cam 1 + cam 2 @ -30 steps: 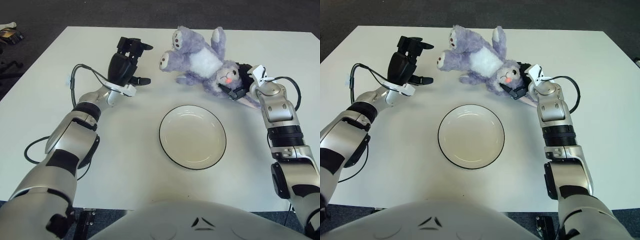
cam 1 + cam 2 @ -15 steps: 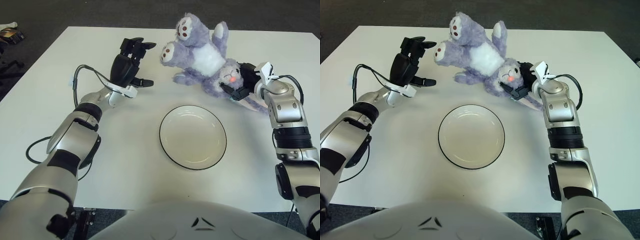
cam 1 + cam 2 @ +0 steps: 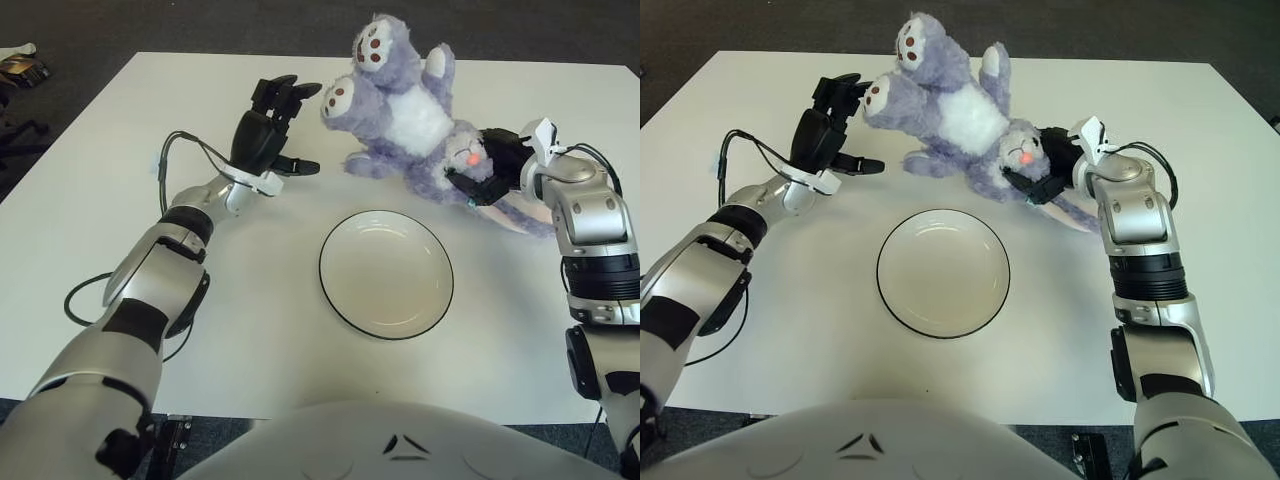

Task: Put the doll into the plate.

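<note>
Doll (image 3: 405, 115): purple plush w/ white belly, lying on its back at far side of table (image 3: 120, 250), beyond the plate. Long axis is running diagonally: feet pointing far-left and tilting upward, head pointing near-right, pink nose facing up. One leg is sticking up toward the far edge; soles w/ dark pads are showing.

Plate (image 3: 943, 272): white, dark rim, sitting flat at table centre, nothing in it. Doll is lying well clear of rim, not over it.

Right hand (image 3: 493, 170): reaching in from the right, dark fingers clamping on the doll's head. Head is resting against the palm; part of the head and one long ear are trailing out under the wrist toward the right. Exact finger placement behind the head is hidden by plush.

Left hand (image 3: 830, 125): hovering just left of the doll's feet, fingers spread apart and holding nothing, thumb pointing right toward the doll. Fingertips are showing very close to the nearer foot; touching or not, can't tell.

Cable (image 3: 180, 145): looping off the left forearm above the table.

Robot torso (image 3: 400, 440): cut off along the bottom edge. Dark floor (image 3: 150, 25) is showing beyond the table.
</note>
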`<state>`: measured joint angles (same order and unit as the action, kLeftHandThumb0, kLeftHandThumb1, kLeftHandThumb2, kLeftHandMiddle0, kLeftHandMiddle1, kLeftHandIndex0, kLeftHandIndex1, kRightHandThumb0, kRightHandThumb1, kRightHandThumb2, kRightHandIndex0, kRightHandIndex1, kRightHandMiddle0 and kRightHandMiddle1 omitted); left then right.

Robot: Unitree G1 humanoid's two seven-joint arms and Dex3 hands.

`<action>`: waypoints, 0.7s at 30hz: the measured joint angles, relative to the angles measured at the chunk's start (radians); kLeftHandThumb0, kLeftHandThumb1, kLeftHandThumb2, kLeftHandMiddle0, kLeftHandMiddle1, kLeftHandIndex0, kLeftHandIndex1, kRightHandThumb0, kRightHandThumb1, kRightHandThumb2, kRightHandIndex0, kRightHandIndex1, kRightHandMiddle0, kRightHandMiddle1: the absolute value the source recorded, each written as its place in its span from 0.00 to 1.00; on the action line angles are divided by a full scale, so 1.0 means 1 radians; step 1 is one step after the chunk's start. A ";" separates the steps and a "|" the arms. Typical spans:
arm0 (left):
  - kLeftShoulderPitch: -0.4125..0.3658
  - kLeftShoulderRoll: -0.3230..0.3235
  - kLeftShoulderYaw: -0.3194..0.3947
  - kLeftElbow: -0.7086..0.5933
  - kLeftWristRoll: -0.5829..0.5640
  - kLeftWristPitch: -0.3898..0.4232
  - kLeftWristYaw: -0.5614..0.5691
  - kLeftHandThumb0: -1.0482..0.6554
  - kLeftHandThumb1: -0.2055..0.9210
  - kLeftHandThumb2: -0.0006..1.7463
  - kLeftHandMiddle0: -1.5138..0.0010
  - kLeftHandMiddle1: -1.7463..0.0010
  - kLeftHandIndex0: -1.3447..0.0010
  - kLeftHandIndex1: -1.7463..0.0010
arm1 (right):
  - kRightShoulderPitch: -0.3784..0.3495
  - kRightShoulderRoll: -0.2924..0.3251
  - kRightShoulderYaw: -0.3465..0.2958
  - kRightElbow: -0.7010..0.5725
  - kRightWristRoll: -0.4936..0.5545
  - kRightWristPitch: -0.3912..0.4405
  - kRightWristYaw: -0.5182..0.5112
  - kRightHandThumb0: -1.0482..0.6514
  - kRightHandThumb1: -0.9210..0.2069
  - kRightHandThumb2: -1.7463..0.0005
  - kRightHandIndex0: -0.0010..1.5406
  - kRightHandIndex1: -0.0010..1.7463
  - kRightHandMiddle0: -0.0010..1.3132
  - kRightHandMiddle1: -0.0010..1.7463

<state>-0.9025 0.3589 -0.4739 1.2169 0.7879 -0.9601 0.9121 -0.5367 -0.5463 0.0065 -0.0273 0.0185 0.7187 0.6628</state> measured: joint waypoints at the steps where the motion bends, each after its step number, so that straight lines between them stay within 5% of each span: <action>1: 0.000 -0.001 0.000 -0.002 0.000 0.000 0.000 0.18 0.46 0.45 1.00 0.59 1.00 0.52 | 0.000 -0.003 0.000 -0.005 0.003 0.006 0.003 0.94 0.69 0.12 0.49 1.00 0.73 1.00; 10: 0.000 -0.007 0.000 -0.037 0.002 -0.001 -0.002 0.28 0.31 0.56 1.00 0.62 1.00 0.57 | 0.000 -0.023 0.008 -0.055 0.016 0.061 0.006 0.94 0.70 0.12 0.49 1.00 0.74 1.00; 21: 0.000 -0.059 -0.002 -0.103 0.014 0.015 0.026 0.15 0.45 0.47 1.00 0.66 1.00 0.56 | -0.004 -0.035 0.048 -0.065 0.030 0.086 0.025 0.94 0.70 0.12 0.49 1.00 0.73 1.00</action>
<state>-0.9025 0.2998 -0.4760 1.1139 0.8023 -0.9448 0.9383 -0.5406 -0.5813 0.0549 -0.0928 0.0481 0.8046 0.6875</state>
